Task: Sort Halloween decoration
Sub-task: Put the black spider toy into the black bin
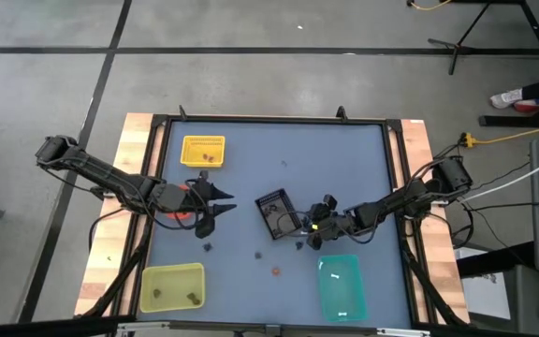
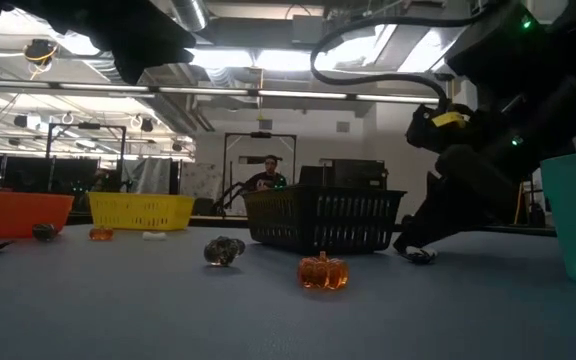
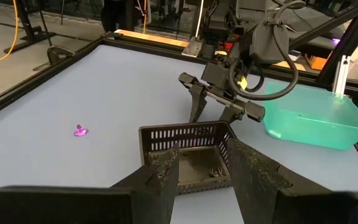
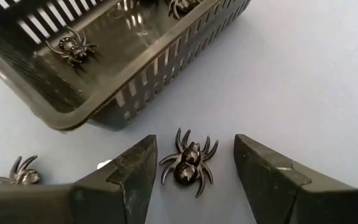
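no legible writing on any item. blue-grey table point(image 1: 279, 168) with a wood border, grey concrete floor around it; a person sits in the room beyond. right gripper point(image 4: 191, 168) is low at the table, fingers spread either side of a black spider point(image 4: 187, 163), not touching it, just beside the black slotted tray point(image 4: 98, 74), which holds more spiders. left gripper point(image 1: 215, 208), fingers parted and empty, hovers left of that tray. orange pumpkin point(image 2: 323, 271) lies near; teal bin point(image 1: 342, 285) right.
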{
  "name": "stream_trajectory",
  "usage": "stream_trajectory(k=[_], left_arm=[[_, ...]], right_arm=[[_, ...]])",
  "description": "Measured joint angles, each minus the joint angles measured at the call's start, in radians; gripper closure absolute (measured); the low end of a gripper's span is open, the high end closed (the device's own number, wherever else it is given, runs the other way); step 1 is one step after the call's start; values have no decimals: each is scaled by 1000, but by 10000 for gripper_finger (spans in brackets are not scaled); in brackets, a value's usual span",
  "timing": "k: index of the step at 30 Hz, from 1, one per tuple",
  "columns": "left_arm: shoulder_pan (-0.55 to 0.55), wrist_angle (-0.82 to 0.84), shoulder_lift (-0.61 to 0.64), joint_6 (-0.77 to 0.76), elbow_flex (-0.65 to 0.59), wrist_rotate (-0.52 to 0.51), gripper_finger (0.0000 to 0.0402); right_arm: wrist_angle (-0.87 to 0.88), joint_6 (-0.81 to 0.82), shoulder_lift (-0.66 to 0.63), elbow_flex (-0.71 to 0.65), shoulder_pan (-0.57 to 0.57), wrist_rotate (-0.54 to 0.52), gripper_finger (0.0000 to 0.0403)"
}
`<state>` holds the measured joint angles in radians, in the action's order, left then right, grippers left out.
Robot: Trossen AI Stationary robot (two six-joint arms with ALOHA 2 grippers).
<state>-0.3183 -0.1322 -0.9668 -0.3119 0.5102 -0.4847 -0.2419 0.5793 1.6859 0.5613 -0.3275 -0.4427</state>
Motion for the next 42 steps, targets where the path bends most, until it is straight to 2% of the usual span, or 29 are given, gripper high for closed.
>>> stream_trajectory(k=[13,23,28,42], left_arm=[[0,-1,0,0,0,0,280],[0,-1,0,0,0,0,280],[0,-1,0,0,0,0,280],[0,-1,0,0,0,0,280]], right_arm=[[8,-8,1,0,0,5,191],[9,-8,1,0,0,7,257],[9,-8,2,0,0,8,278],[10,-12,2,0,0,8,282]])
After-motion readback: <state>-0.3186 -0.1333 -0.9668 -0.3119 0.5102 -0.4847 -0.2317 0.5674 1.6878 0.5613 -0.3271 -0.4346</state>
